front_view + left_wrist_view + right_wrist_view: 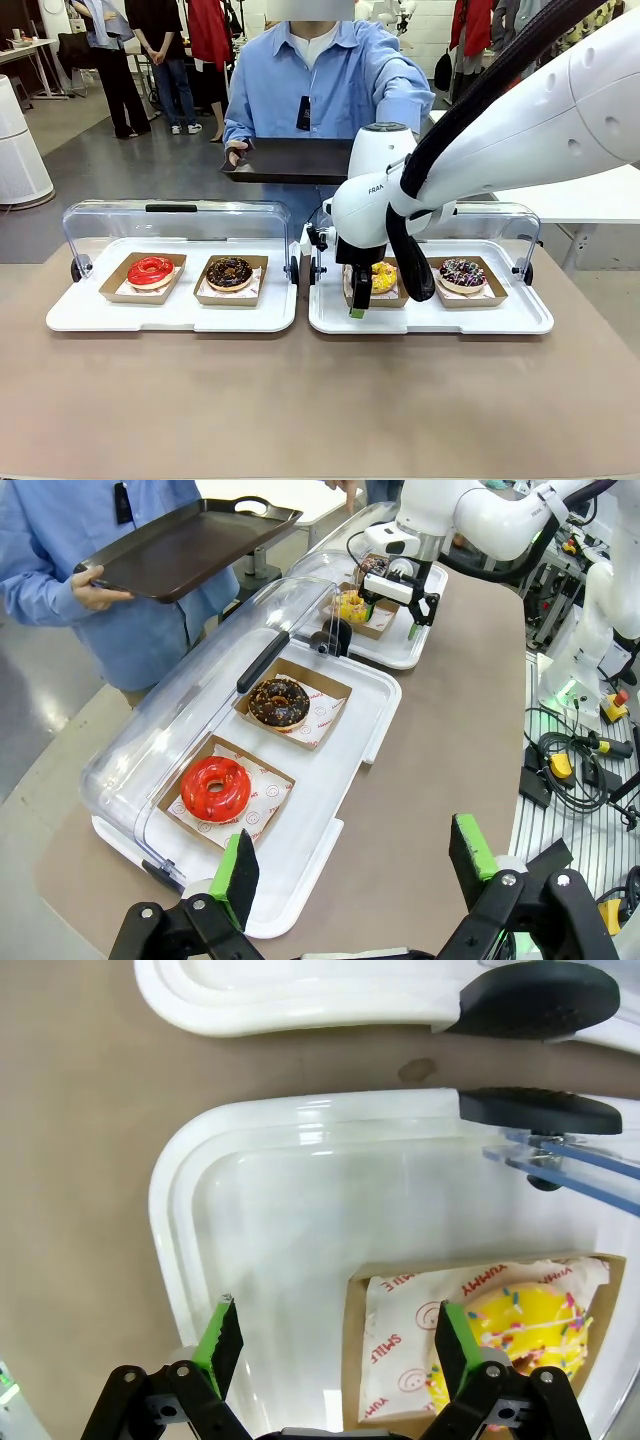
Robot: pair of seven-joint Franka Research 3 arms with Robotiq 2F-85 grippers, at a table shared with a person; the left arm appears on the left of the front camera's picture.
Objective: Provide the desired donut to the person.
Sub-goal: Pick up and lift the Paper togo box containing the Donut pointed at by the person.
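The left gripper (355,860) hangs wide open and empty over the table, near the left white tray (170,312). On this tray a red donut (150,270) and a chocolate donut (229,272) lie in cardboard boxes. Behind the middle, the person (320,90) holds a dark serving tray (290,160). The right gripper (335,1345) is fully open above the yellow donut (384,277), gripping nothing. A sprinkled donut (462,271) lies beside it, further right.

You see a brown table (300,400) under the right gripper (360,300); a white tray (430,318) lies right below the tool; a second white tray (170,312) lies off to its left; a clear lid (170,225) stands tipped up behind that one; people in dark clothes (165,50) stand far beyond the tool.
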